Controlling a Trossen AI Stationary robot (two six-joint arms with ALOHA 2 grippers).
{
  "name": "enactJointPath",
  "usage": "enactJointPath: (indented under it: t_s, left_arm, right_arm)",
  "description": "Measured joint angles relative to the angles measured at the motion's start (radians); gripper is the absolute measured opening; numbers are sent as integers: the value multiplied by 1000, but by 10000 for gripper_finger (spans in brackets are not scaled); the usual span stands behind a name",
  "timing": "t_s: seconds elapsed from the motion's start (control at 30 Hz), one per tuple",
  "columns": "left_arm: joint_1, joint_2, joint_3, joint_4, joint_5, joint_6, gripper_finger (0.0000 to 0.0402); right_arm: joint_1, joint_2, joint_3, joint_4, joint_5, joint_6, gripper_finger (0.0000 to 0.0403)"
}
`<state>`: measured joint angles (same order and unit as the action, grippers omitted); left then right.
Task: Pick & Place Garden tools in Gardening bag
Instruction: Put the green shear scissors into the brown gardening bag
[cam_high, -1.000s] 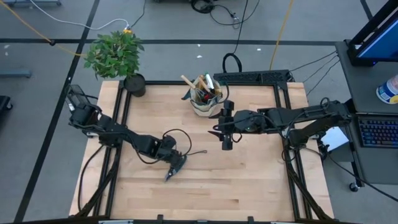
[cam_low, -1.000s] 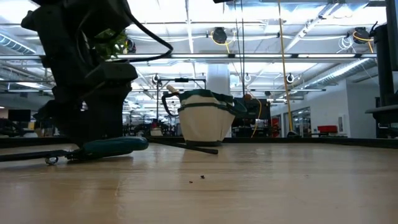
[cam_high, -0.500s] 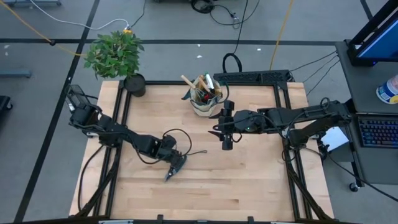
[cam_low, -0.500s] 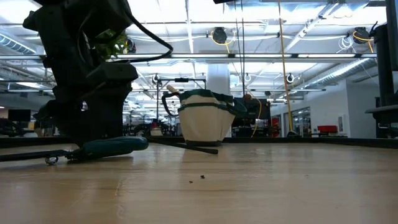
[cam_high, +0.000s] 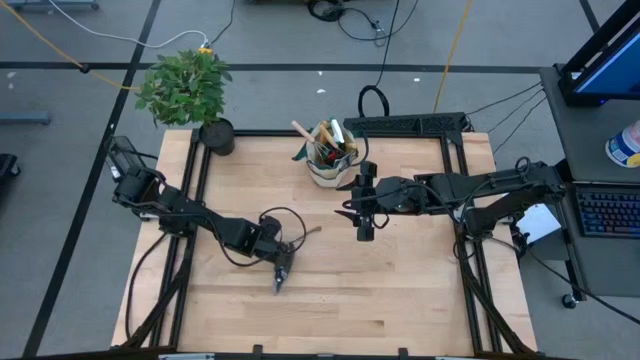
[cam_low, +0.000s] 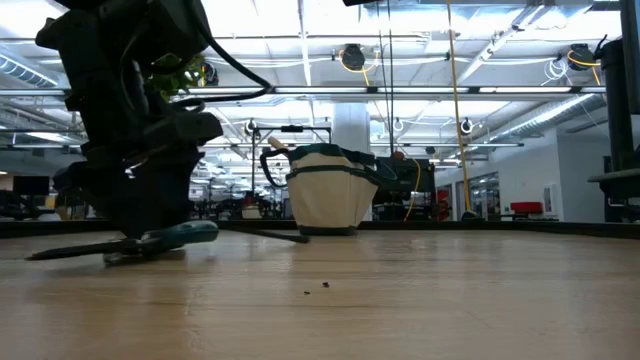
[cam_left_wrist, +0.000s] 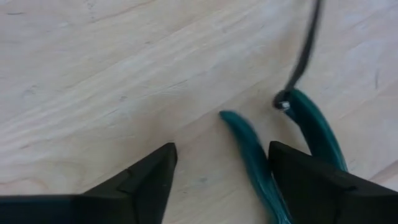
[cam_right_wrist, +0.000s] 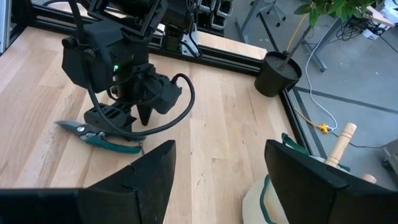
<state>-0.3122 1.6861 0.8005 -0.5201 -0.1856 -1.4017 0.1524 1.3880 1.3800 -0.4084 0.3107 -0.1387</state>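
Your left end effector (cam_left_wrist: 217, 180) straddles one handle of the teal-handled pruning shears (cam_left_wrist: 261, 162), fingers apart, gripping nothing. They lie flat on the pale wooden bench (cam_high: 400, 290). Your right end effector (cam_right_wrist: 211, 180) hangs open and empty.

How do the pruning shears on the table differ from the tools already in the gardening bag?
The pruning shears lie flat on the bare wood under the left gripper; the wood-handled tools stand upright in the gardening bag. The shears have teal handles; the bagged tools show pale wooden handles. The shears sit toward the table's middle; the bagged tools sit at its far edge. Both are small garden hand tools.
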Motion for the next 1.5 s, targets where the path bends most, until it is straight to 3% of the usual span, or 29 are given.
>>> enactJointPath:
  t_s: [0.3, 0.67, 0.97, 1.23, 1.5]
  left_arm:
    - [1, 0, 0, -25, 10, -24, 181]
    - [2, -1, -3, -22, 16, -33, 22]
    - [1, -1, -4, -14, 15, -37, 54]
    - [6, -33, -10, -2, 4, 75, 58]
    - [46, -80, -11, -2, 33, 159, 132]
  right_arm:
    - [0, 0, 0, 0, 1, 23, 240]
    - [0, 0, 0, 0, 1, 22, 240]
    - [0, 0, 0, 0, 2, 18, 240]
    - [0, 0, 0, 0, 2, 14, 240]
    - [0, 0, 0, 0, 2, 3, 240]
